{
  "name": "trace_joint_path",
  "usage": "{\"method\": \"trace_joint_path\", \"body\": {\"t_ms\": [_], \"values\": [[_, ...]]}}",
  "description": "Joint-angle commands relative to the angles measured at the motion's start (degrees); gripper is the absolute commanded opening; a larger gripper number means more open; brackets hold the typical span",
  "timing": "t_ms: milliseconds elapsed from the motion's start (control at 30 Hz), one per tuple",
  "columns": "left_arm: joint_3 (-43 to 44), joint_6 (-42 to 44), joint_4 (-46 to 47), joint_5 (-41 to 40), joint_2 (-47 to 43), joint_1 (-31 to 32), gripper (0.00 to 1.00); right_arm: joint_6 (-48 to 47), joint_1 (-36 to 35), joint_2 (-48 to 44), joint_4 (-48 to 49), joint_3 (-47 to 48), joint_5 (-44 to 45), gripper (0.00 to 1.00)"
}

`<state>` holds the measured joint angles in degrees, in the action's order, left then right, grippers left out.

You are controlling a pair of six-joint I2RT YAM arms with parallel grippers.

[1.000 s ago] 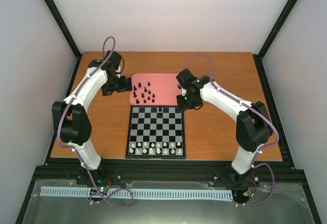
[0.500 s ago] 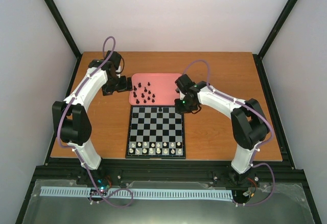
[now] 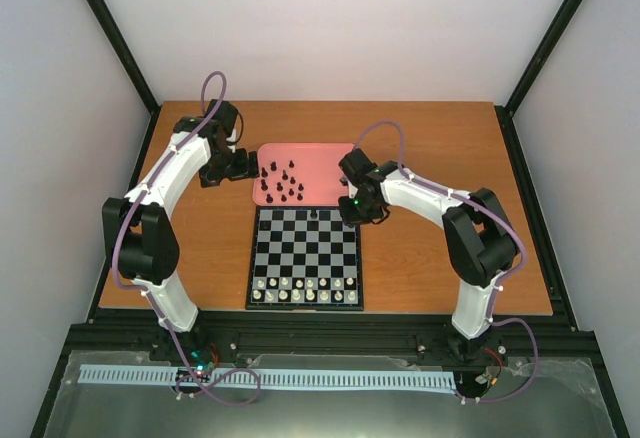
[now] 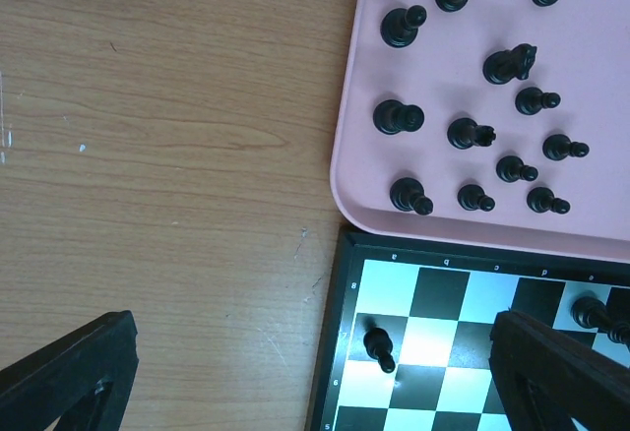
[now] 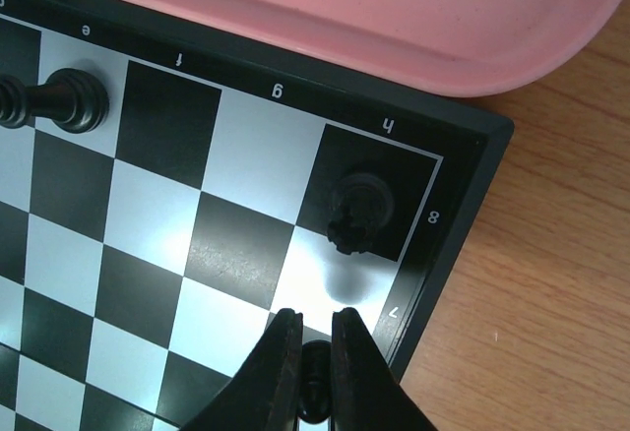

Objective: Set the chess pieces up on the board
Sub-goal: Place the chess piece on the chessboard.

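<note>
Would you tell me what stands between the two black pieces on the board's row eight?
Nothing: the right wrist view shows two bare squares between the corner piece and the other piece.

The desk (image 4: 148, 155) is brown wood-grain, matt, with fine pale scratches at the left of the left wrist view. The tray (image 4: 443, 57) looks like smooth pink plastic with a soft satin finish. The board (image 5: 458, 185) has a matt black rim; its silver squares are glossy and throw back bright glare. The chess pieces (image 4: 463, 133) are smooth black, slightly shiny, plastic-looking. The right arm's fingers (image 5: 279, 372) are black with a dull sheen.
</note>
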<state>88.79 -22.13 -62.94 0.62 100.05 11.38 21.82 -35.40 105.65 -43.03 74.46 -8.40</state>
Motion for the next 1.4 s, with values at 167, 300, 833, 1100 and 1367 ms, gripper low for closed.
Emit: {"method": "trace_joint_path", "body": {"t_ms": [167, 300, 833, 1100, 1367], "values": [[0.1, -0.3, 0.4, -0.2, -1.5, 0.4, 1.00, -0.9, -0.6, 2.4, 1.3, 1.6, 0.1, 0.04], [0.2, -0.3, 0.4, -0.4, -1.3, 0.4, 1.00, -1.0, -0.7, 3.2, 1.6, 2.1, 0.6, 0.04], [0.3, -0.2, 0.4, -0.6, -0.5, 0.4, 1.00, -2.1, -0.8, 6.1, 1.2, 4.2, 2.1, 0.07], [0.3, -0.2, 0.4, -0.2, -0.1, 0.4, 1.00, -2.6, -0.8, 6.0, 0.4, 4.0, 2.1, 0.11], [0.4, -0.2, 0.5, 0.0, -0.1, 0.4, 1.00, -2.9, -1.5, 3.7, 0.7, 1.9, 2.5, 0.19]]}}
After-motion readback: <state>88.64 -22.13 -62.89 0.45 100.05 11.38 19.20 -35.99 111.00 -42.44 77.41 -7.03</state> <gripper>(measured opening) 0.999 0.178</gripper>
